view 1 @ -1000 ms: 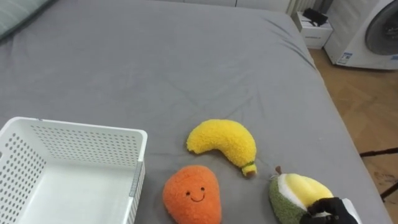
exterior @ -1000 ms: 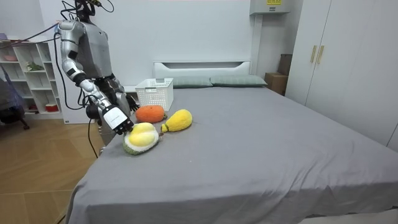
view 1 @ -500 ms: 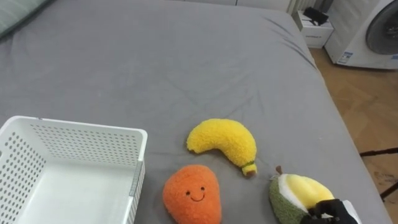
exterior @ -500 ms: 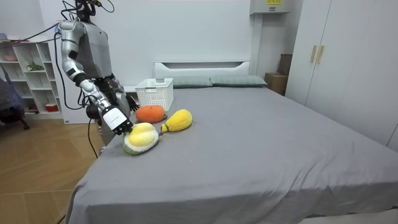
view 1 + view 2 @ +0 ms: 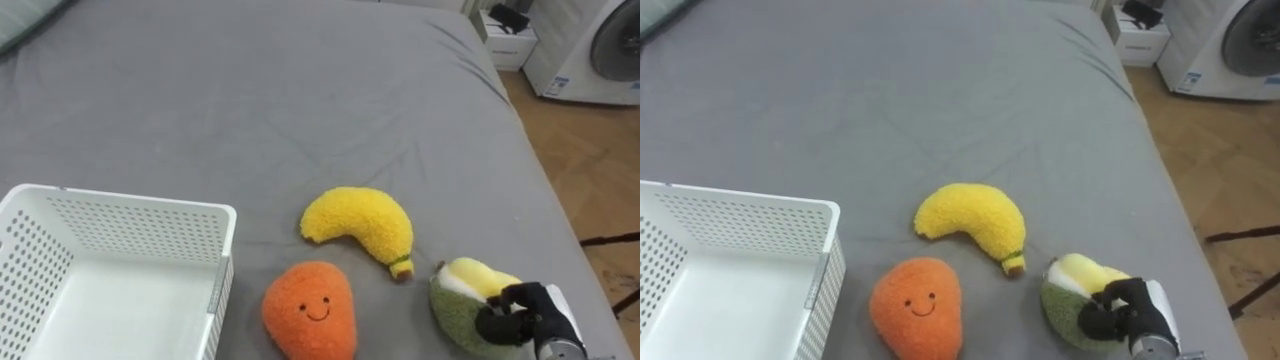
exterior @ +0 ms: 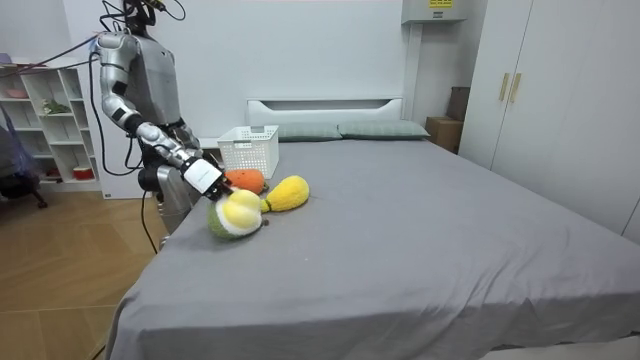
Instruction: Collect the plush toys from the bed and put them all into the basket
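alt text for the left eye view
The robot's right hand grips a green and yellow plush toy by the grey bed edge. To its left lie a plush banana, a smiling orange plush and a white basket.

basket point(image 5: 130, 201) cropped lower-left, orange plush point(image 5: 310, 310) bottom cropped

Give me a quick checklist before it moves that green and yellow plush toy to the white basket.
1. Grip: right hand curled round the green and yellow plush: ok.
2. Plush lifted clear of the bed: cannot tell.
3. Room inside the white basket: ok.
4. Straight path to the basket free: not ok, the banana plush and orange plush lie between.
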Tool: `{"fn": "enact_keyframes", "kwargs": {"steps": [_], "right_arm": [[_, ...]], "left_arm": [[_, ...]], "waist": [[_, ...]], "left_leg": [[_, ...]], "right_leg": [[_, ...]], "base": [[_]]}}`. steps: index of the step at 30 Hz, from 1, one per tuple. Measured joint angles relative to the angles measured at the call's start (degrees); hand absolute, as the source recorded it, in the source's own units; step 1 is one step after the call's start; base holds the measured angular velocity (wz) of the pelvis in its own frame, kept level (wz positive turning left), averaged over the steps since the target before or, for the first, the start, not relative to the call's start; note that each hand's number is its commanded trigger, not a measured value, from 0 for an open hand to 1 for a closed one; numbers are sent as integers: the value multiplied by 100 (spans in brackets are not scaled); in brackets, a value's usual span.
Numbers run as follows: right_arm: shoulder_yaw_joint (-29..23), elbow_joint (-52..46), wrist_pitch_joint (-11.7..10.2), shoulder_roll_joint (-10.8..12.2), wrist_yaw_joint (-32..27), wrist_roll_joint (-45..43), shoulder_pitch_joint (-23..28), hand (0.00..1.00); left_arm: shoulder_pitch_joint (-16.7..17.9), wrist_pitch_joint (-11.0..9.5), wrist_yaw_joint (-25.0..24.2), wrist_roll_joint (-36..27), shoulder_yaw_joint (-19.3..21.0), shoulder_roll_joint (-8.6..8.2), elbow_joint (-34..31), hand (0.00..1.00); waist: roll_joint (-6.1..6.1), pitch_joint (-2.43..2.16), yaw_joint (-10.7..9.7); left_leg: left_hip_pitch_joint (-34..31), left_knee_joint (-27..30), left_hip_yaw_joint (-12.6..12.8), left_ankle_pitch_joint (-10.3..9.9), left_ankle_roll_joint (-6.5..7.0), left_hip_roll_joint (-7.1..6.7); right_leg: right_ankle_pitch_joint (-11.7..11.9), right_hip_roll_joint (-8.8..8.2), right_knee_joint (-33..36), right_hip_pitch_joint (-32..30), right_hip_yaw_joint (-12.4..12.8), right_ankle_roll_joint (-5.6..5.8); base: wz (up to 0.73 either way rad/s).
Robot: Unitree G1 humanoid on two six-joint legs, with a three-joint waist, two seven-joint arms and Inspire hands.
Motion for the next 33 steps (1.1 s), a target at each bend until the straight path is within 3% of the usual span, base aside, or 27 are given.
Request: {"fn": "enact_keyframes", "kwargs": {"steps": [7,12,21,33], "right_arm": [[24,-714,16,-10,166,63,-146,100],[19,-1754,17,-16,232,41,-149,100],[20,-2463,14,-171,360,161,-205,100],[76,-3109,219,-201,408,457,-435,100]], "left_arm": [[-29,0,-33,-15,-32,0,11,0],[-18,1,-43,-4,-25,-2,4,0],[1,-85,0,7,-12,-2,-9,0],[-8,-91,108,-111,-99,4,-47,0]], "waist": [[28,34,-30],[23,38,-59],[-62,-6,-12],[-119,-6,123]], "left_leg": [[-5,-26,21,2,-2,0],[-15,-67,27,12,-5,-3],[-29,-65,-14,33,0,-54],[-1,-64,-13,39,4,-56]], "right_leg": [[5,0,-10,3,-10,3],[3,0,-20,-13,9,4],[2,-19,-19,27,-64,5],[3,-24,-8,44,-79,6]], "base": [[0],[0],[3],[0]]}}
